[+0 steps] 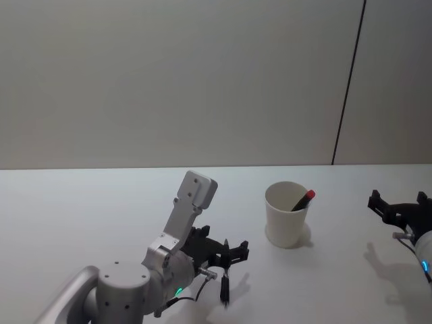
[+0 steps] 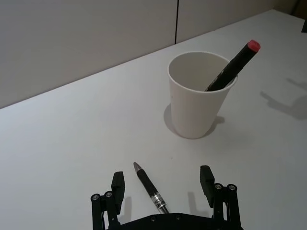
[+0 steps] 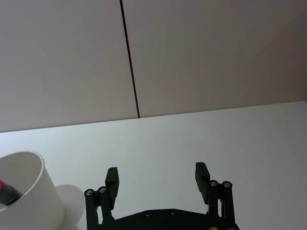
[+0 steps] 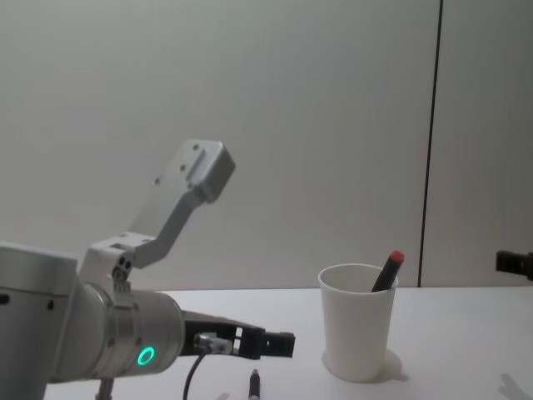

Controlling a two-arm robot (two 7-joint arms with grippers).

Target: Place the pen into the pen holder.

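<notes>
Left gripper (image 2: 162,175) is spread wide, low over the table (image 2: 62,143), with the black pen (image 2: 149,188) lying flat below the gap between its fingers. The pen holder (image 2: 196,110) stands upright farther off to the right, with a red-capped pen (image 2: 233,66) leaning inside. Right gripper (image 3: 157,173) is also wide and empty, right of the holder and well apart from it.

1 pen (image 2: 149,188) is laid on the tabletop (image 2: 72,143) between the parted fingers of the left hand (image 2: 162,177). The pen holder (image 2: 196,105) is set ahead-right of that hand, with a 2nd pen (image 2: 232,67) leaned inside. The right hand (image 3: 157,175) is kept well apart, to the holder's right.
</notes>
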